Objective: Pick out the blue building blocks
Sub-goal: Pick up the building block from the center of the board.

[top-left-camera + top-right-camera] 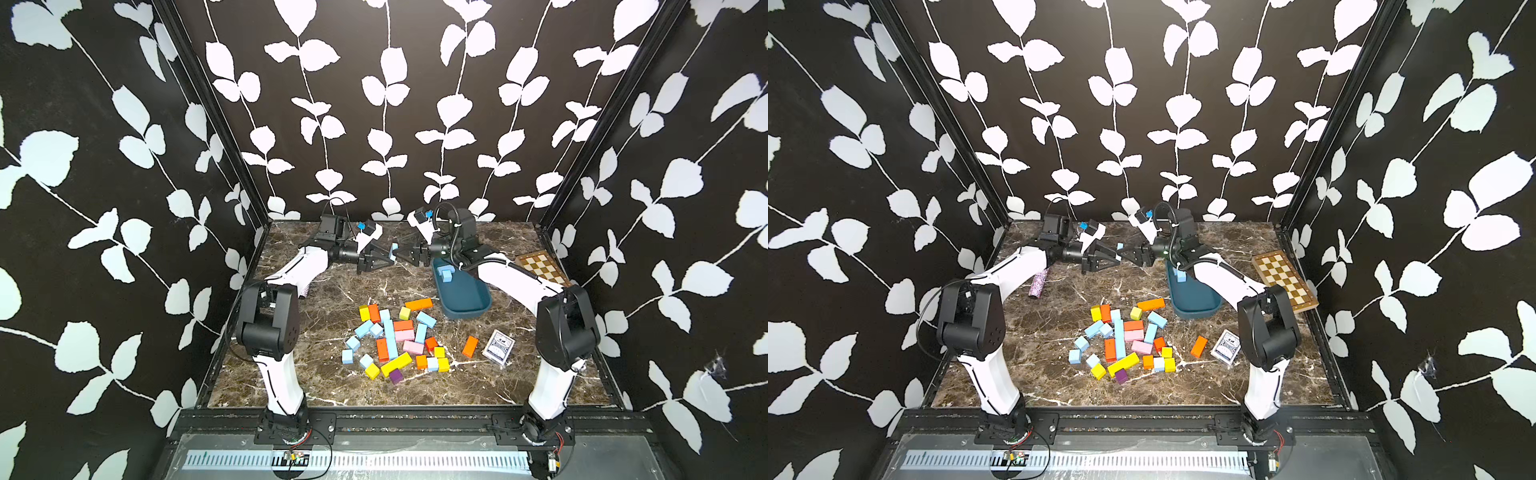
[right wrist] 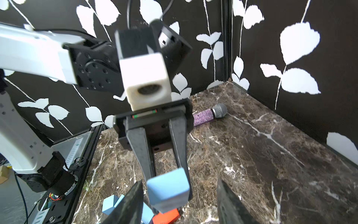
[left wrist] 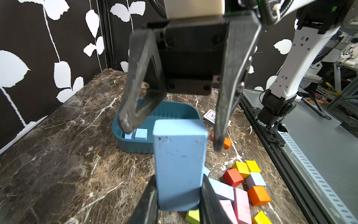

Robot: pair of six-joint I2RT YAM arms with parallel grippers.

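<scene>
No legible word, number or brand appears; the small blue-and-white printed card box [image 1: 498,347] on the brown marble tabletop [image 1: 324,291] bears ornament (lettering too small to read).

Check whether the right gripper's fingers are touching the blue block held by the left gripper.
Apart. In the left wrist view, the fingers of the right gripper flank the blue block, with tray and table showing in both gaps.

1. Three walls [image 1: 395,104] carry black paper printed with white leafy vines.
2. Black metal posts [image 1: 217,124] stand in the two back corners.
3. The surface [image 1: 332,286] is dark brown marble with white veins.
4. A black rail [image 1: 415,424] edges its front.
</scene>
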